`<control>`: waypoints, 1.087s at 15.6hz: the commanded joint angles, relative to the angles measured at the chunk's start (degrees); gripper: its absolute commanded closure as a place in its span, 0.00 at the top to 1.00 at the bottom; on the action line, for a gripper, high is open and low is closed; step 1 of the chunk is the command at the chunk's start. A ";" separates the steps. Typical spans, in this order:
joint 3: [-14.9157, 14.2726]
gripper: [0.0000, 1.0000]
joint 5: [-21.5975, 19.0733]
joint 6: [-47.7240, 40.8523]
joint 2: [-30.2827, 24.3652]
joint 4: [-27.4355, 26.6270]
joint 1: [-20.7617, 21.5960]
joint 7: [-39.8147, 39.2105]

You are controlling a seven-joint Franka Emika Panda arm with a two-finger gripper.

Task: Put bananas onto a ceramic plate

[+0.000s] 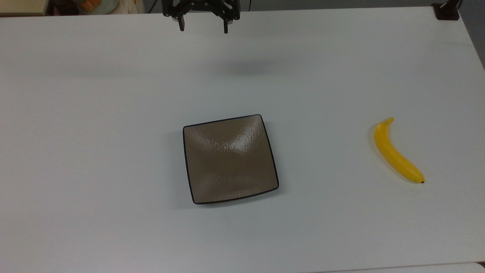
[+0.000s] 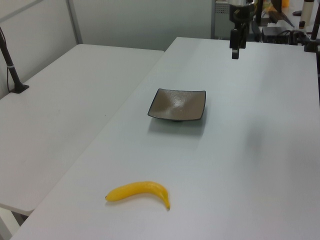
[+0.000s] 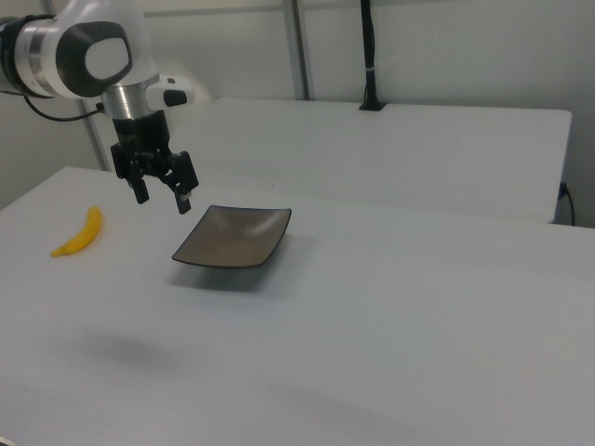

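One banana (image 1: 397, 153) lies flat on the white table (image 1: 94, 132), at the right side of the top view, a bit below the middle. It is smooth, bright yellow, curved, w/ a small dark tip at its lower right end in the top view. In the left view the banana (image 2: 140, 191) is at the bottom centre; in the right view the banana (image 3: 79, 233) is at the far left of the frame.

One ceramic plate (image 1: 230, 158) sits near the centre of the top view, well apart from the banana. It is square w/ rounded corners, glossy brown-taupe, thin black rim, and a faint ripple texture where light reflects. Nothing lies on it. In the left view the plate (image 2: 178, 104) is at the centre, upper half.

One gripper (image 1: 204, 27), black, two fingers, hangs at the top edge of the top view, above the table. Fingers are clearly apart, holding nothing and touching nothing. In the right view the gripper (image 3: 160, 197) is at the upper left, between banana and plate (image 3: 234, 237) in the frame, on a white and grey arm (image 3: 84, 46).
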State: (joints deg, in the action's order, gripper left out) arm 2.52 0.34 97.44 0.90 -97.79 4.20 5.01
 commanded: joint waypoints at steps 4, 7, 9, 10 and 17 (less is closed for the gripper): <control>-1.20 1.00 -0.26 1.79 -0.90 -1.09 0.72 -0.62; -1.20 1.00 -0.34 1.79 -0.72 -1.09 0.81 -0.62; -1.20 1.00 -0.34 1.87 -0.81 -1.09 0.81 -0.70; -1.20 1.00 -0.34 1.87 -0.81 -1.09 0.81 -0.70; -0.86 1.00 -0.87 4.24 0.51 -1.00 1.60 0.35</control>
State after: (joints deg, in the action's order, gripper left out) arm 1.92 0.17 98.51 1.15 -97.79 4.82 5.01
